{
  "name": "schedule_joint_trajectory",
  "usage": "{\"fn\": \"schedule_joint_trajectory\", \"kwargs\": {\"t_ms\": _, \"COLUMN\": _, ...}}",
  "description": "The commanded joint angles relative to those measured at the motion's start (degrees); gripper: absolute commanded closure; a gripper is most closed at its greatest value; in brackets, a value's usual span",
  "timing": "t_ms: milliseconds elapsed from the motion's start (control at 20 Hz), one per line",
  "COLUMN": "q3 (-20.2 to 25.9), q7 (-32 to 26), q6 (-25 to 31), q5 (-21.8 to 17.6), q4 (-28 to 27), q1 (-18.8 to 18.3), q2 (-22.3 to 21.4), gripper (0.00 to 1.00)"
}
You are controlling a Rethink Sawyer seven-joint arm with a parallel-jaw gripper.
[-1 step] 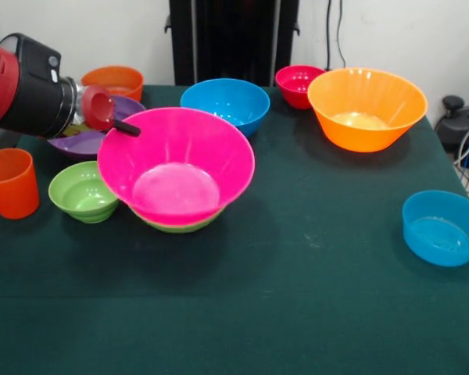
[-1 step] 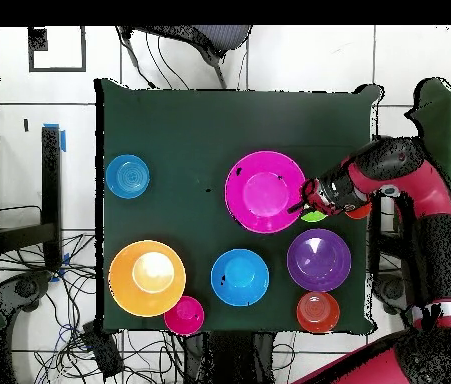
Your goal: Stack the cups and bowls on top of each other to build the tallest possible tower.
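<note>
Front view first: the arm [image 1: 23, 86] reaches in from the left edge, and its gripper [image 1: 127, 127] shows as a dark tip at the rim of the large pink bowl [image 1: 177, 168]; whether it is released or clenched I cannot tell from this angle. That pink bowl sits nested in a green bowl [image 1: 180, 226], of which only a sliver of rim peeks out below (the two make the start of the tower). Just left of it stands a small green bowl [image 1: 83, 191], and further left, near the picture's edge, the orange cup [image 1: 10, 182] stands upright. Behind the arm lie a purple bowl [image 1: 86, 141] and a small orange bowl [image 1: 113, 80]. A medium blue bowl [image 1: 226, 103] sits behind the pink one, a small red bowl [image 1: 298, 83] beyond it, and a large orange bowl [image 1: 367, 108] to the right. A small blue bowl [image 1: 442, 227] stands well apart near the right edge of the dark green table [image 1: 297, 297]. Overhead view: the arm [image 2: 399, 180] comes in from the right and the gripper [image 2: 299, 207] meets the pink bowl's [image 2: 264, 191] right rim, with the small green bowl [image 2: 314, 216] mostly hidden beneath it. The purple bowl [image 2: 319, 259], small orange bowl [image 2: 317, 312], medium blue bowl [image 2: 239, 277], red bowl [image 2: 184, 315] and large orange bowl [image 2: 147, 278] lie along the lower half, the small blue bowl [image 2: 128, 176] alone at the left.
</note>
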Motion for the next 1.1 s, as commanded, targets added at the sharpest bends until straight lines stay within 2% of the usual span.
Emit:
{"fn": "schedule_joint_trajectory", "kwargs": {"t_ms": 50, "q3": 2.9, "q7": -22.1, "q6": -4.6, "q5": -4.7, "q4": 1.5, "q1": 1.0, "q2": 0.5, "gripper": 0.00}}
{"fn": "schedule_joint_trajectory", "kwargs": {"t_ms": 200, "q3": 2.7, "q7": -23.2, "q6": -3.2, "q5": -5.7, "q4": 0.5, "q1": 1.4, "q2": 0.7, "gripper": 0.00}}
{"fn": "schedule_joint_trajectory", "kwargs": {"t_ms": 550, "q3": 2.5, "q7": -22.1, "q6": -1.7, "q5": -4.5, "q4": 0.8, "q1": 1.7, "q2": 0.4, "gripper": 0.00}}
{"fn": "schedule_joint_trajectory", "kwargs": {"t_ms": 900, "q3": 2.2, "q7": -18.4, "q6": 7.7, "q5": -1.7, "q4": 0.3, "q1": 2.6, "q2": -0.9, "gripper": 0.00}}
{"fn": "schedule_joint_trajectory", "kwargs": {"t_ms": 1100, "q3": 3.1, "q7": -17.0, "q6": 11.2, "q5": 0.1, "q4": -0.8, "q1": 3.1, "q2": -0.8, "gripper": 0.00}}
